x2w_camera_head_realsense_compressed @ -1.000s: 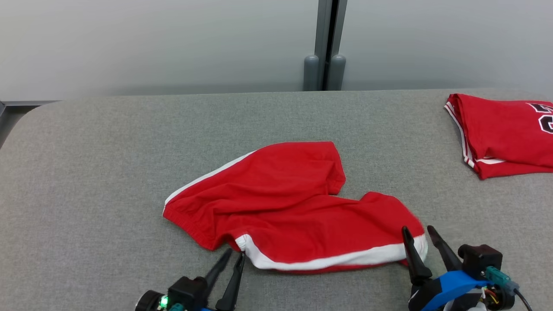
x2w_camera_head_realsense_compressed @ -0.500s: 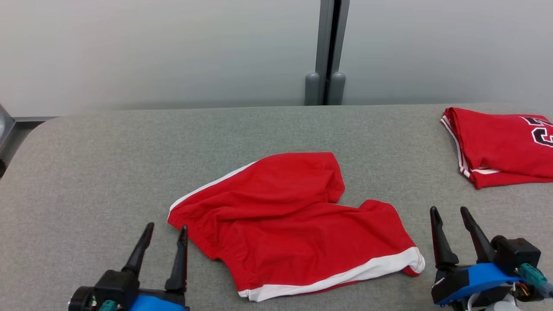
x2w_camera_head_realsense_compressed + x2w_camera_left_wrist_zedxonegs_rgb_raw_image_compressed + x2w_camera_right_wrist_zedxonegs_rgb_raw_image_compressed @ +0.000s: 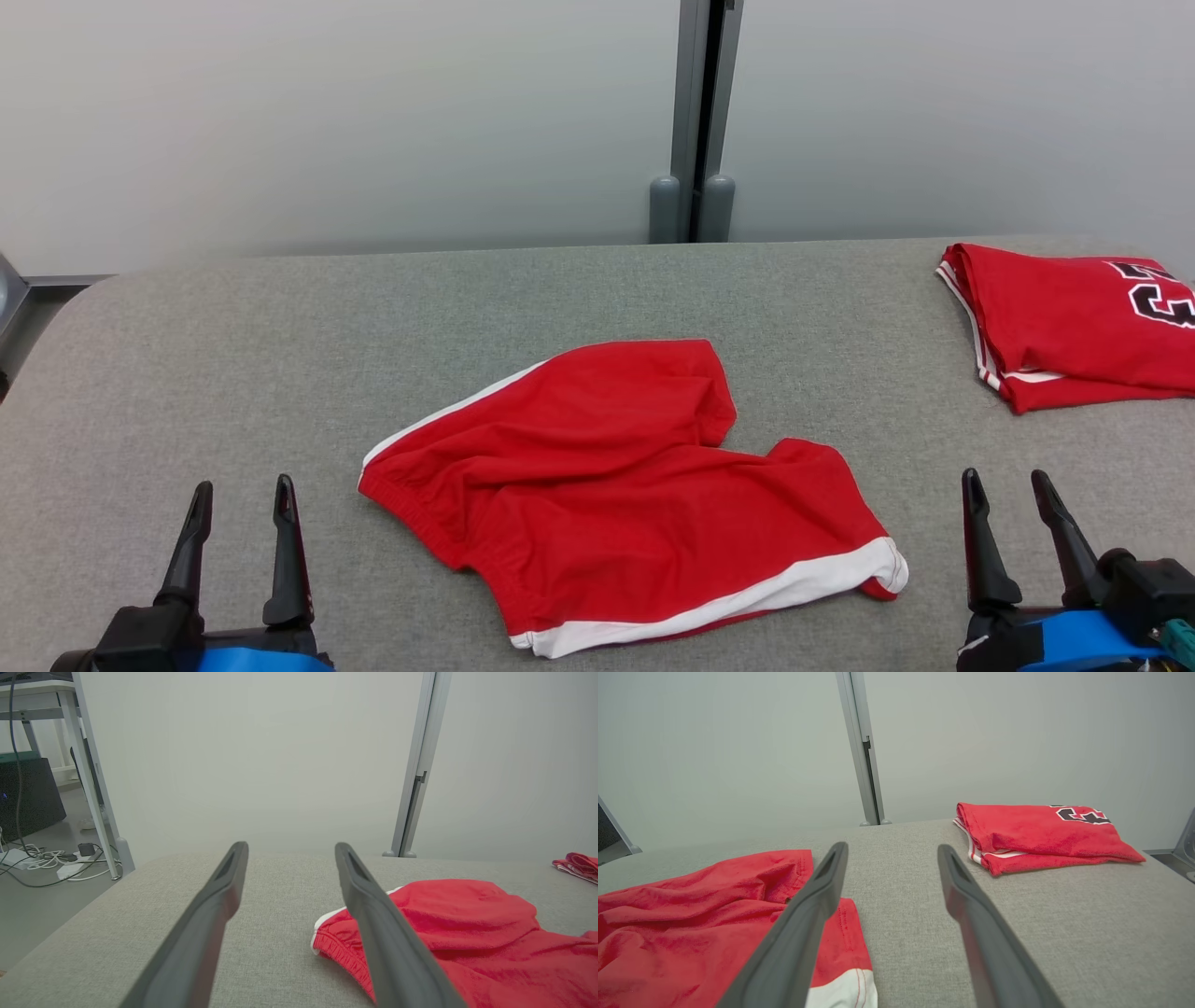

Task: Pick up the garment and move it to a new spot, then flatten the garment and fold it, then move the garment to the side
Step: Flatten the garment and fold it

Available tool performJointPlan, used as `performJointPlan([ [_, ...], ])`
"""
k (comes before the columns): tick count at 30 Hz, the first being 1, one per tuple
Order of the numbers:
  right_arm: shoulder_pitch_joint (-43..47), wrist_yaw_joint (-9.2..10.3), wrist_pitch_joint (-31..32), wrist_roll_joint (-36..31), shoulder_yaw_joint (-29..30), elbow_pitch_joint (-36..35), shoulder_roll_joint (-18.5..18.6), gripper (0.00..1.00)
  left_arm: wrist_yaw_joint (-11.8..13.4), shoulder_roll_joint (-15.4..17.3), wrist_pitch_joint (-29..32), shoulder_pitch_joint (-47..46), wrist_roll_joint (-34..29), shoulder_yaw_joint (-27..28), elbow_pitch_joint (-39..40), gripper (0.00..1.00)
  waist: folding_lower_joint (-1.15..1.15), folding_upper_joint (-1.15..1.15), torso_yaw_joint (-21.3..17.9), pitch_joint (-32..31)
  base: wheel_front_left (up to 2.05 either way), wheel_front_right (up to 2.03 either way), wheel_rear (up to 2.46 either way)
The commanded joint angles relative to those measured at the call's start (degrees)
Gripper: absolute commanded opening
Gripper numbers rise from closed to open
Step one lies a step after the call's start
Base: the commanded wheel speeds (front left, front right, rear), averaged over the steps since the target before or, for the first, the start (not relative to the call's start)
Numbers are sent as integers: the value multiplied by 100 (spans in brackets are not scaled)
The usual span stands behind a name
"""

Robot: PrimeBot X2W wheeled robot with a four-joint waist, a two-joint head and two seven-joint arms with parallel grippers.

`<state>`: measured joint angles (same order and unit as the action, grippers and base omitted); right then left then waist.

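Observation:
The garment is a pair of red shorts with white trim, lying wrinkled in the middle of the grey table. It also shows in the left wrist view and the right wrist view. My left gripper stands open at the lower left, well clear of the shorts' waistband. At the lower right my right gripper is open too, a little to the right of the white hem. Nothing sits between either pair of fingers.
A folded red jersey with black lettering lies at the table's far right, seen also in the right wrist view. A grey post stands behind the table against the pale wall. Cables and a table leg lie off the left edge.
The left gripper opened wide, and both grippers drew outward and back. The shorts settled onto the table. The head camera tilted slightly.

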<state>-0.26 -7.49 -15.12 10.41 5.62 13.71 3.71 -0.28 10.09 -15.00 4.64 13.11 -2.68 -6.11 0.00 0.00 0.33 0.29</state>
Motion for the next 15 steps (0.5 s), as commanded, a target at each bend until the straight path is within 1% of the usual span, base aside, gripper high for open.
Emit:
performJointPlan([
  [1, 101, -2, -1, -25, 18, -42, -22, 100, 18, -21, -24, 67, -28, 30, 15, 100, 0, 0, -2, 2, 0, 0, 0],
  [6, 189, -2, -1, -71, 63, -39, -51, 100, 38, 1, -24, 80, -212, 135, -86, 100, 0, 0, 6, 14, 0, 0, 0],
  [15, 141, -2, -2, -136, 73, 115, -72, 100, -88, -107, -25, 16, -294, 140, -161, 100, 0, 0, 21, 22, 0, 0, 0],
])
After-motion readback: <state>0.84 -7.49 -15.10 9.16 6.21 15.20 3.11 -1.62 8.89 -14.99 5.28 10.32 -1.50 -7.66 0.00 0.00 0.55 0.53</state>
